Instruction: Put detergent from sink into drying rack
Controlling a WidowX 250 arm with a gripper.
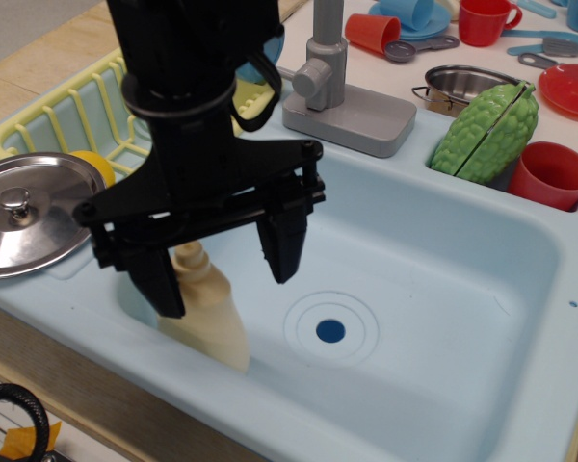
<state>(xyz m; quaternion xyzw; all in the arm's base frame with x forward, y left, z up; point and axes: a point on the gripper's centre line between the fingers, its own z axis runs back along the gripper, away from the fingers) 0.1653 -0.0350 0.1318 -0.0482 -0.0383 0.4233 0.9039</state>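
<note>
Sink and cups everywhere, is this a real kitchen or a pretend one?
Most likely a pretend play kitchen on a table: the light-blue sink and grey tap look like plastic, with a toy green vegetable beside them. A robot gripper reaches for a small cream bottle.

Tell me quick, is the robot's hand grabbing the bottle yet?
Hand: open, fingers either side of the detergent, not holding it yet.

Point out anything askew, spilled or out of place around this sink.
Little stands out. The steel lid lies over the corner of the drying rack, half on the sink rim. The detergent stands upright in the basin, between the open gripper fingers. No spill shows.
</note>
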